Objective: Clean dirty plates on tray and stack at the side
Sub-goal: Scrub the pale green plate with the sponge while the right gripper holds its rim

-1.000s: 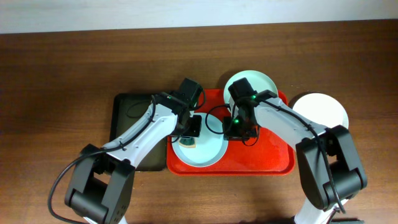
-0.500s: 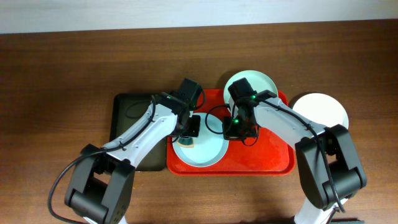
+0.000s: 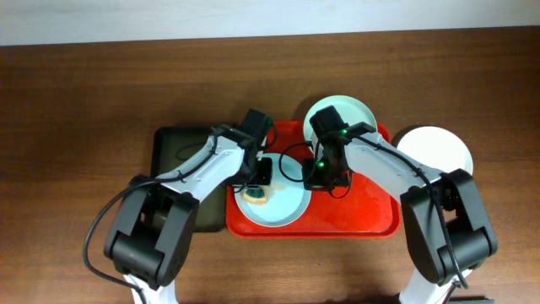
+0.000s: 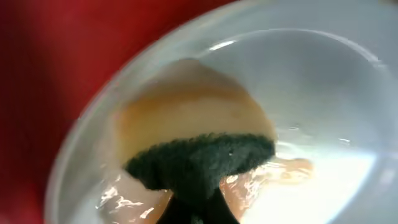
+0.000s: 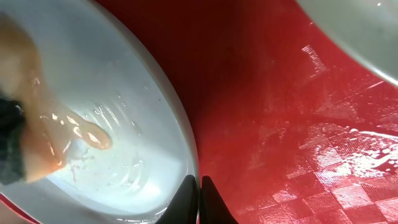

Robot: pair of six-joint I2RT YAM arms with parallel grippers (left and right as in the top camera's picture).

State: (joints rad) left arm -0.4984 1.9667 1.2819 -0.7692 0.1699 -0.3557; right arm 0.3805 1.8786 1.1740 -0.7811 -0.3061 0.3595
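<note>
A pale mint-blue plate [image 3: 285, 211] lies at the front left of the red tray [image 3: 363, 215]. My left gripper [image 3: 257, 186] is shut on a yellow sponge with a dark green scrub side [image 3: 256, 197] and presses it onto this plate's left part; the left wrist view shows the sponge [image 4: 186, 124] on the wet plate [image 4: 323, 93] beside a reddish streak. My right gripper [image 3: 314, 179] is shut on the plate's right rim, as the right wrist view [image 5: 199, 193] shows. A second mint-blue plate [image 3: 359, 114] sits at the tray's back edge. A white plate [image 3: 434, 152] lies on the table to the right.
A dark green-black tray [image 3: 173, 148] lies left of the red tray, under my left arm. The red tray's front right part [image 5: 280, 124] is wet and bare. The wooden table extends around both trays.
The sponge has slid slightly across the plate and my left arm's elbow has shifted. The right gripper and the plates have not moved.
</note>
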